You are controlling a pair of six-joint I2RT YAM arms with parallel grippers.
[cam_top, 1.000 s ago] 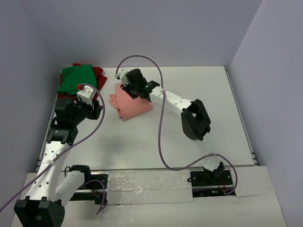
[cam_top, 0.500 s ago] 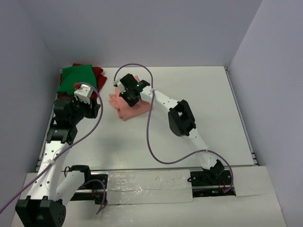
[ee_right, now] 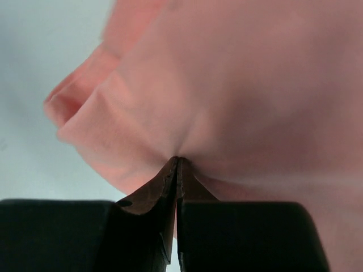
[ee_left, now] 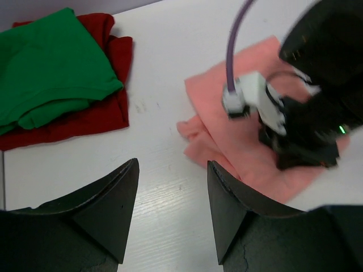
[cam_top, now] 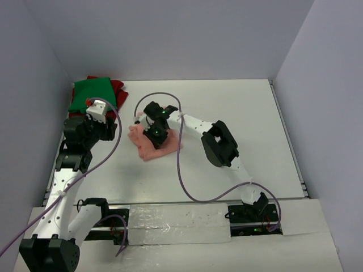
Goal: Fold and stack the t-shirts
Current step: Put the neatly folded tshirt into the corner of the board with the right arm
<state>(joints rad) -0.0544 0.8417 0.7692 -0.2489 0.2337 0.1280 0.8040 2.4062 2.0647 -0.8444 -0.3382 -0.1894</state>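
The salmon-pink t-shirt [cam_top: 148,148] lies folded mid-table, also in the left wrist view [ee_left: 227,133] and filling the right wrist view [ee_right: 238,85]. My right gripper [cam_top: 155,132] sits on top of it, shut, pinching a fold of the pink cloth [ee_right: 177,160]. The bright green t-shirt [cam_top: 92,92] lies folded on the dark red t-shirt [cam_top: 117,86] at the back left; both show in the left wrist view, green [ee_left: 51,62] over red [ee_left: 85,116]. My left gripper [ee_left: 172,181] is open and empty over bare table, between the two piles.
The white table [cam_top: 238,113] is bounded by grey walls at the back and both sides. Purple cables loop from each wrist, one [cam_top: 180,153] crossing the table beside the pink shirt. The right arm's elbow [cam_top: 218,144] stands right of the shirt.
My right gripper has moved toward the near left across the pink t-shirt, dragging the cloth with it. The left arm has shifted slightly to the left.
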